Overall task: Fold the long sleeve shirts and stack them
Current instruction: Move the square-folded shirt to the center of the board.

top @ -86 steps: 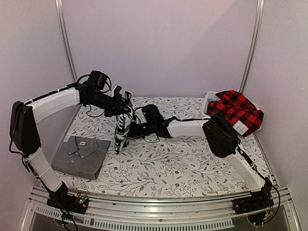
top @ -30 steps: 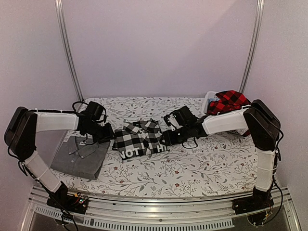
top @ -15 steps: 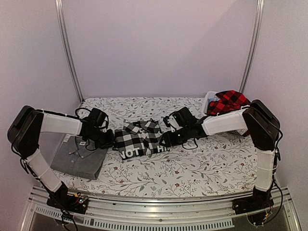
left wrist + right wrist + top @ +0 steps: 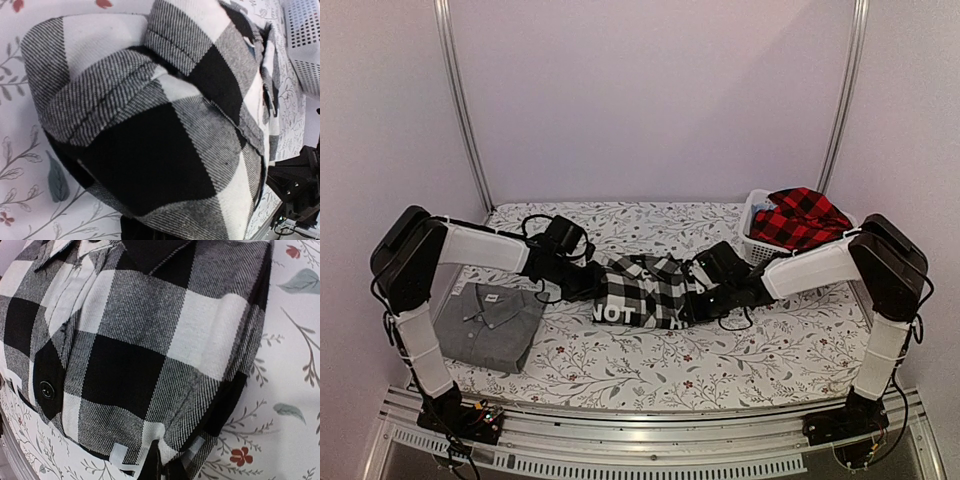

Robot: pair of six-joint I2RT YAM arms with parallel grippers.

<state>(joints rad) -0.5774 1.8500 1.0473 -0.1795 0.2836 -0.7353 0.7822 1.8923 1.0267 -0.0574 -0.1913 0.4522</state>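
Note:
The black-and-white check shirt [image 4: 645, 290] with white lettering lies bunched on the flowered table cover [image 4: 720, 350], stretched between both grippers. My left gripper [image 4: 583, 283] is shut on its left edge; in the left wrist view the cloth [image 4: 150, 150] drapes over the fingers. My right gripper [image 4: 705, 296] is shut on its right edge; the right wrist view shows the fingertips [image 4: 159, 465] pinching the folded hem [image 4: 140, 340]. The grey collared shirt [image 4: 488, 322] lies folded at the front left. The red-and-black check shirt [image 4: 805, 220] is heaped on the basket.
The white plastic basket [image 4: 756, 245] stands at the back right, just behind my right forearm; its perforated wall shows in the left wrist view [image 4: 305, 40]. Metal frame posts rise at both back corners. The table's front rail [image 4: 640, 440] runs along the near edge.
Both grippers have slid the check shirt to the right along the table, away from the grey shirt. Earlier still it hung lifted; it now lies down.

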